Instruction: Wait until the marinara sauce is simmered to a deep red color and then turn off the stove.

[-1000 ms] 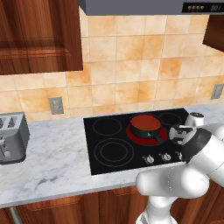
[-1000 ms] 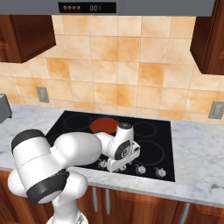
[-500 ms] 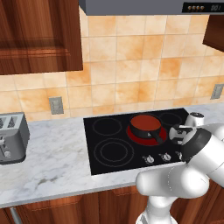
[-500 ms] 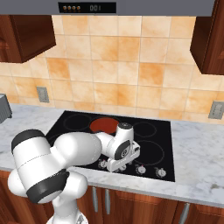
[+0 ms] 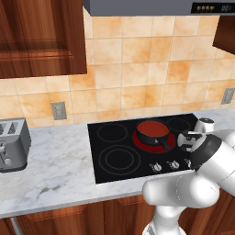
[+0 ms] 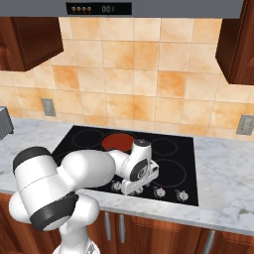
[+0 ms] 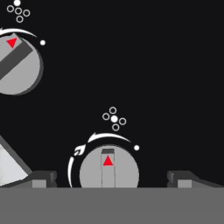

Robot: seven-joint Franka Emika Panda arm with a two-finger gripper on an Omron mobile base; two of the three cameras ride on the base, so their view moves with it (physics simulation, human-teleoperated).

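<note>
The stove (image 5: 114,153) is a glossy black cooktop set in the marble counter. On its middle burner stands a small dark pan of marinara sauce (image 5: 152,129), deep red, with a red glow around it. The sauce (image 6: 118,141) also appears just behind my hand in the right base view. My gripper (image 6: 131,187) points down at the front row of silver knobs (image 5: 156,167). In the hand view the gripper (image 7: 111,179) is open, one fingertip on either side of a round knob (image 7: 109,171) without touching it. A second knob (image 7: 16,65) sits at upper left.
A grey toaster (image 5: 12,145) stands on the counter far left. The marble counter (image 6: 223,168) runs on to the right of the cooktop. Wooden wall cabinets (image 5: 41,36) and a range hood (image 6: 99,8) hang above.
</note>
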